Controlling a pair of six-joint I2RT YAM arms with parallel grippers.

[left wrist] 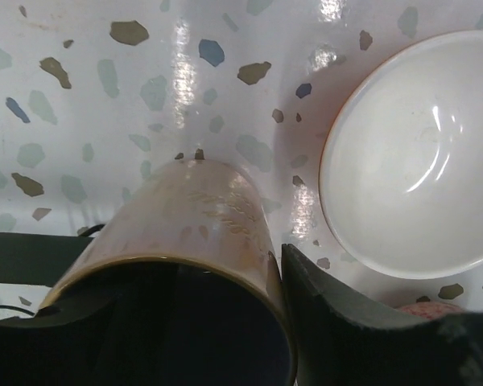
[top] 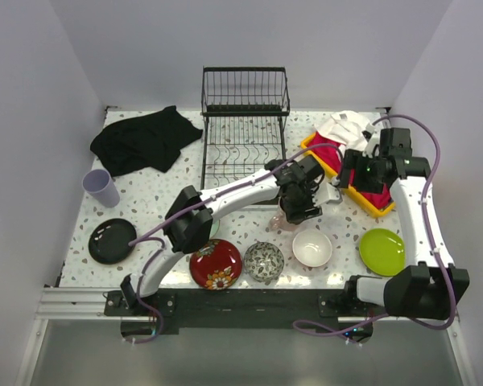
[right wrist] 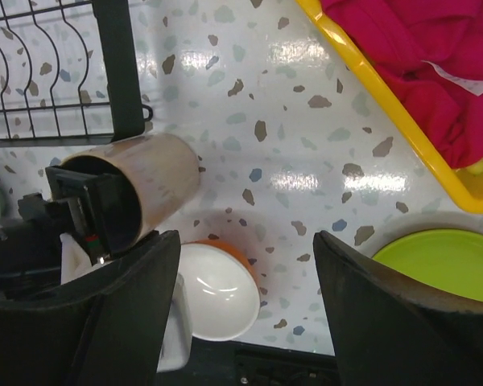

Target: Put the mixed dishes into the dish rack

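Note:
A pinkish mug (left wrist: pixel 193 209) stands upright on the table by the near right corner of the black wire dish rack (top: pixel 243 121). My left gripper (left wrist: pixel 165 281) straddles the mug's mouth end, with its right finger (left wrist: pixel 338 322) pressed against the outer wall. The same mug (right wrist: pixel 157 173) and gripper show in the right wrist view. Just beside them sits the white bowl with an orange outside (left wrist: pixel 419 153). My right gripper (right wrist: pixel 245 237) hangs open by the yellow tray's edge, holding nothing.
A lime green plate (top: pixel 381 251), a black-white patterned bowl (top: pixel 264 260), a red floral plate (top: pixel 216 264) and a black plate (top: pixel 111 240) line the near edge. A lavender mug (top: pixel 101 188) and a black cloth (top: pixel 145 138) lie at the left. The yellow tray (top: pixel 366 207) of cloths stands at the right.

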